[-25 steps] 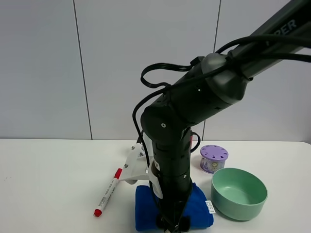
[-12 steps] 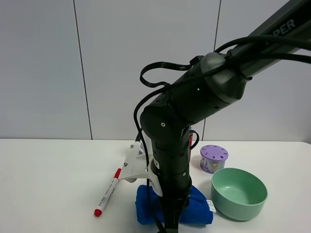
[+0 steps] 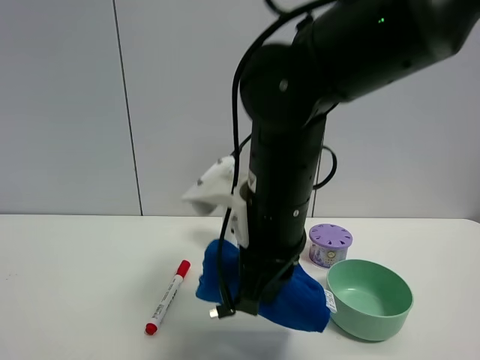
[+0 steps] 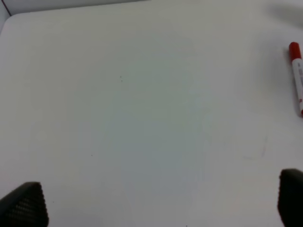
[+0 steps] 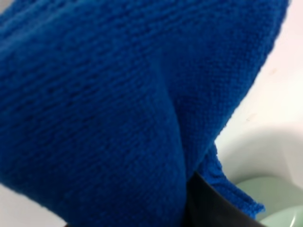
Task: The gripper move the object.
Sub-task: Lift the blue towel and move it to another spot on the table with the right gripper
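The royal-blue cloth hangs bunched from my right gripper, lifted off the white table, with its small white tag toward the green bowl. The thick black right arm stands in front of the cloth and hides the fingers in the high view. In the right wrist view the cloth fills the picture, and a black finger presses into it. My left gripper is open and empty over bare table, its two fingertips far apart at the picture's corners.
A green bowl stands right of the cloth; its rim also shows in the right wrist view. A purple lidded container stands behind it. A red-capped white marker lies to the left and shows in the left wrist view.
The right arm has risen and straightened. The cloth, flat on the table before, is gathered and lifted off it, hanging from the gripper.
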